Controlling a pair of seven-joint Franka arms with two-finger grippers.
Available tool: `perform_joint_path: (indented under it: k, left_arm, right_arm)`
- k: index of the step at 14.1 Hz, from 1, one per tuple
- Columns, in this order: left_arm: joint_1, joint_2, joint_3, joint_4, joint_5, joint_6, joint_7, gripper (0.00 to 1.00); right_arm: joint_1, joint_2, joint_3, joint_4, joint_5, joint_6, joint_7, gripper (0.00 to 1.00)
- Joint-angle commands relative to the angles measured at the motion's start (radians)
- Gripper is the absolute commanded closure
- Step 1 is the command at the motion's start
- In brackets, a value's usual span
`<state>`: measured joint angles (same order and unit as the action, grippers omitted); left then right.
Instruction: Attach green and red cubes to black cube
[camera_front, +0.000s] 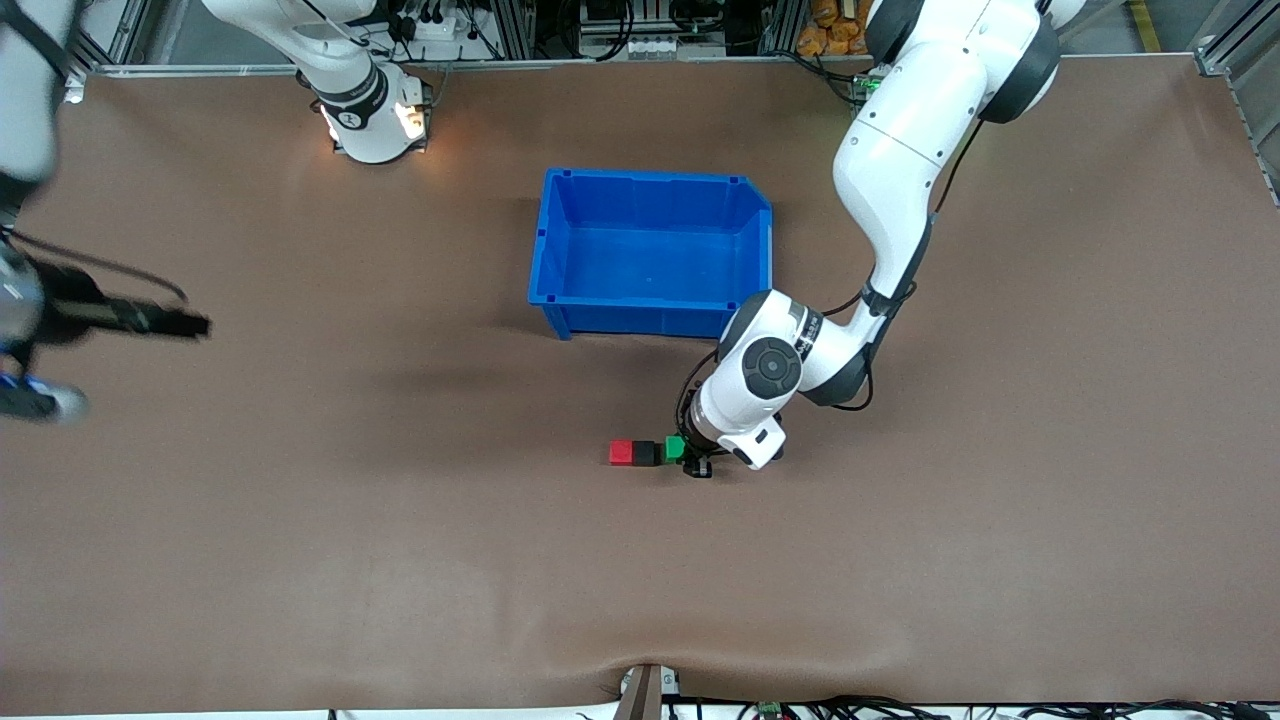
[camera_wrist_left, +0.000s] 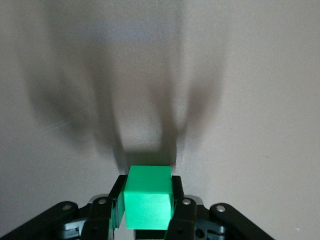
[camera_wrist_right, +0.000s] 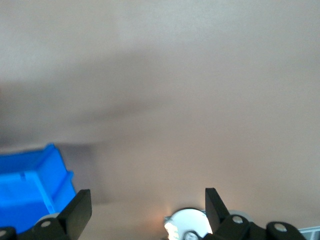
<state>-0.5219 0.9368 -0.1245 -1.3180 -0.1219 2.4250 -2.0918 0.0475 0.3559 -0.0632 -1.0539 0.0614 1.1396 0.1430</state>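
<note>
The red cube (camera_front: 621, 453) and the black cube (camera_front: 645, 453) sit joined on the table, nearer the front camera than the blue bin. The green cube (camera_front: 675, 447) is right beside the black cube, toward the left arm's end; I cannot tell if they touch. My left gripper (camera_front: 695, 462) is down at the table, shut on the green cube (camera_wrist_left: 148, 197), with a finger (camera_wrist_left: 176, 196) on each side. The black and red cubes are hidden in the left wrist view. My right gripper (camera_front: 195, 325) moves in the air at the right arm's end of the table, open and empty (camera_wrist_right: 145, 210).
An open blue bin (camera_front: 652, 180) stands mid-table, farther from the front camera than the cubes; its corner shows in the right wrist view (camera_wrist_right: 30, 185). The left arm's wrist (camera_front: 775, 365) hangs over the bin's near corner. The right arm's base (camera_front: 370, 110) stands at the table's edge.
</note>
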Motion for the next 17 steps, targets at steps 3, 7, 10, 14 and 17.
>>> perform_joint_path:
  k: [3,7,10,14,17]
  left_arm:
    - [-0.030,0.030,0.025,0.043,0.007,0.000,-0.034,1.00]
    - [-0.035,0.033,0.025,0.040,0.010,0.000,-0.034,1.00]
    - [-0.035,0.039,0.025,0.040,0.008,0.000,-0.037,1.00]
    - [-0.035,0.033,0.025,0.037,0.011,-0.003,-0.047,1.00]
    - [-0.036,-0.001,0.022,0.033,0.011,-0.047,-0.047,1.00]
  right_arm:
    - [-0.034,-0.475,0.008,-0.691,-0.025,0.368,-0.149,0.00]
    - [-0.018,-0.361,0.020,-0.366,-0.121,0.245,-0.158,0.00]
    - [-0.003,-0.299,0.025,-0.265,-0.124,0.080,-0.148,0.00]
    - [-0.003,-0.288,0.011,-0.276,-0.131,0.063,-0.157,0.00]
    - [-0.026,-0.290,0.011,-0.288,-0.081,0.095,-0.160,0.00]
